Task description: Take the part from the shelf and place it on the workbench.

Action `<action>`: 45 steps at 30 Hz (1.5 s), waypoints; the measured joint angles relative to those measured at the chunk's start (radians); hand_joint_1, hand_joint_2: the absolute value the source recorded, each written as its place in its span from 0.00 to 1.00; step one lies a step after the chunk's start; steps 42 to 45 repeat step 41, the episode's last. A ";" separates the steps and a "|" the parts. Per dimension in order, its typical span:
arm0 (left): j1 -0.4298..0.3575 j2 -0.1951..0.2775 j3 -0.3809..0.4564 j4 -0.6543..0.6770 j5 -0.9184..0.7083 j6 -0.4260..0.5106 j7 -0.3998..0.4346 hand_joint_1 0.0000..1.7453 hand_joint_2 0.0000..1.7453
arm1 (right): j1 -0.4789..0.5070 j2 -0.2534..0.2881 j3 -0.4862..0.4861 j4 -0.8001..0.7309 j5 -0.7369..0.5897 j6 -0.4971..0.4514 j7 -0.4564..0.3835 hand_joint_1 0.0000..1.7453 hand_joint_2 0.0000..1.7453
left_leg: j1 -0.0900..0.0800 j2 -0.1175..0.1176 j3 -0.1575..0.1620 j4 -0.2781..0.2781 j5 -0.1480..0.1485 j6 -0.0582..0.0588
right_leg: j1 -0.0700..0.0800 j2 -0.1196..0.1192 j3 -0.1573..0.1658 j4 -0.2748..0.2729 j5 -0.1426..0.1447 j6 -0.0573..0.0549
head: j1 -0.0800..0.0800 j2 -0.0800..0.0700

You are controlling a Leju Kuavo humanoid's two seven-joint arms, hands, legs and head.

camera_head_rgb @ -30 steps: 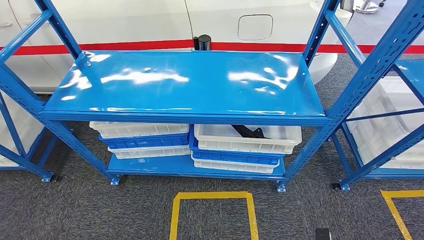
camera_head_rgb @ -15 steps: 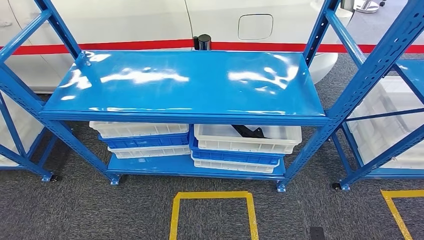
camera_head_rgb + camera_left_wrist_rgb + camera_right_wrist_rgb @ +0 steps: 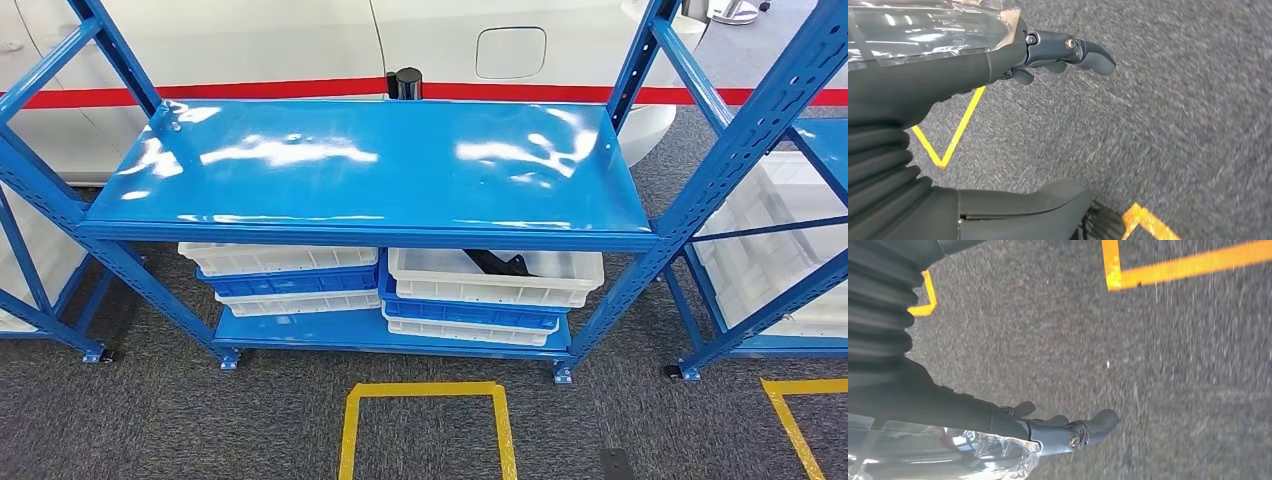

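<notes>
The job has hardly begun: the black part (image 3: 497, 263) lies in a white bin (image 3: 494, 279) low on the blue shelf (image 3: 370, 165), and the left hand (image 3: 1068, 52) and right hand (image 3: 1068, 432) hang by the floor, fingers apart, holding nothing.

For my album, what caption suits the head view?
Blue shelf with stacked white and blue bins; a black part lies in the top right bin.

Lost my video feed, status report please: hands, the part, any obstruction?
Left hand and right hand hang open over carpet. Black part in the upper white bin, lower shelf. Top shelf overhangs it.
</notes>
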 joint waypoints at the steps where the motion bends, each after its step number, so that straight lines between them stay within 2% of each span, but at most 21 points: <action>1: 0.003 0.002 -0.022 -0.003 0.013 -0.006 0.003 0.00 0.00 | 0.003 -0.001 0.014 -0.003 -0.016 0.010 0.000 0.00 0.00 | 0.000 0.000 0.000 0.000 0.000 0.000 | 0.000 0.000 0.000 0.000 0.000 0.000 | 0.000 0.000; 19: 0.083 0.049 -0.462 -0.059 0.272 -0.134 0.068 0.00 0.00 | 0.068 -0.029 0.301 -0.061 -0.328 0.203 -0.018 0.00 0.00 | 0.000 0.000 -0.003 0.000 0.000 0.000 | 0.000 0.000 -0.002 0.000 0.000 0.000 | 0.000 0.000; 26: 0.107 0.064 -0.599 -0.075 0.365 -0.180 0.092 0.00 0.00 | 0.087 -0.036 0.389 -0.079 -0.443 0.273 -0.026 0.00 0.00 | 0.000 0.000 -0.003 0.000 0.000 0.000 | 0.000 0.000 -0.003 0.000 0.000 0.000 | 0.000 0.000; 34: 0.116 0.071 -0.654 -0.082 0.386 -0.188 0.098 0.00 0.00 | 0.094 -0.040 0.426 -0.085 -0.467 0.289 -0.029 0.00 0.00 | 0.000 0.000 -0.003 0.000 0.000 0.000 | 0.000 0.000 -0.003 0.000 0.000 0.000 | 0.000 0.000; 45: 0.117 0.074 -0.665 -0.084 0.386 -0.188 0.098 0.00 0.00 | 0.095 -0.042 0.435 -0.087 -0.468 0.289 -0.030 0.00 0.00 | 0.000 0.000 -0.003 0.000 0.000 0.000 | 0.000 0.000 -0.003 0.000 0.000 0.000 | 0.000 0.000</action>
